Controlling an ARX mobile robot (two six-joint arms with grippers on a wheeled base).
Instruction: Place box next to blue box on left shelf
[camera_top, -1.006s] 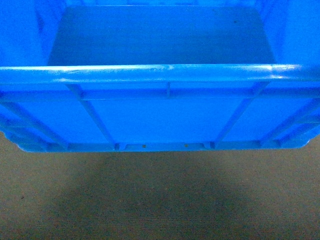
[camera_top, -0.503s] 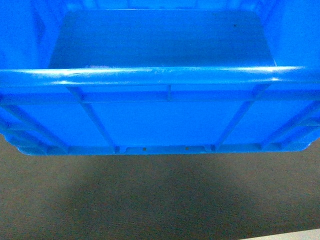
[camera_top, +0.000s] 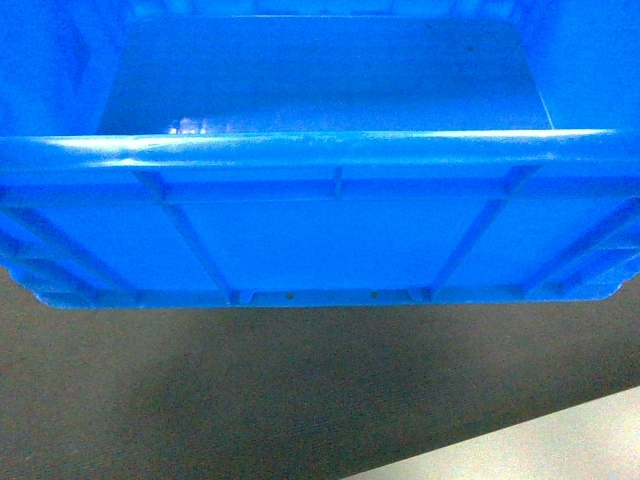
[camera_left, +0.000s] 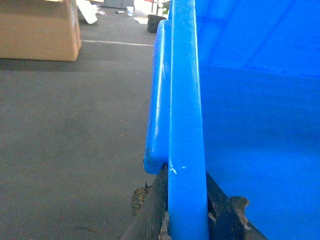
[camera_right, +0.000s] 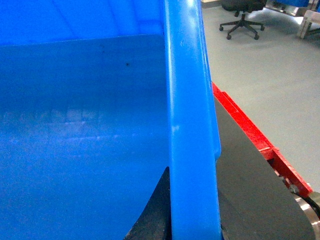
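Head camera sits tight above the box (camera_top: 320, 240), looking down over its near rim to the floor. Each wrist camera rides one end rim, sighting along it, very close. All three share the box's blue interior.

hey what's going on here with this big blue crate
The robot is carrying a large blue crate, open-topped and empty, held off the dark floor with one arm at each end. The left gripper has its jaws clamped on the rim at one end wall, and the right gripper does the same at the other end. No shelf is in view, so the crate is not yet placed. A cardboard box and an office chair stand in the background.
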